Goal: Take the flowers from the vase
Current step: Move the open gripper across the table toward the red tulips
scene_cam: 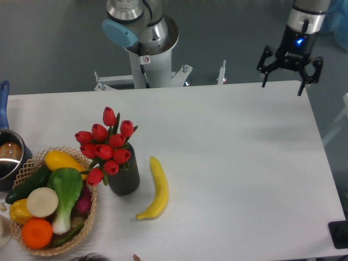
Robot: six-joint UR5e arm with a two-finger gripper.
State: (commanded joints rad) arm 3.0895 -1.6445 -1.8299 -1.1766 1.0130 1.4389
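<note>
The flowers [107, 144], a bunch of red tulip buds with green leaves, stand in the dark charcoal vase [124, 178] on the left part of the white table. Their stems are hidden inside the vase. My gripper [282, 81] hangs at the far right back corner of the table, far from the flowers. Its fingers [265, 73] are spread apart and nothing is between them.
A yellow banana [156, 188] lies just right of the vase. A wicker basket [88, 217] of vegetables and fruit sits at the left front. A metal pot [8, 157] with a blue handle stands at the left edge. The arm's base [145, 49] stands behind the table.
</note>
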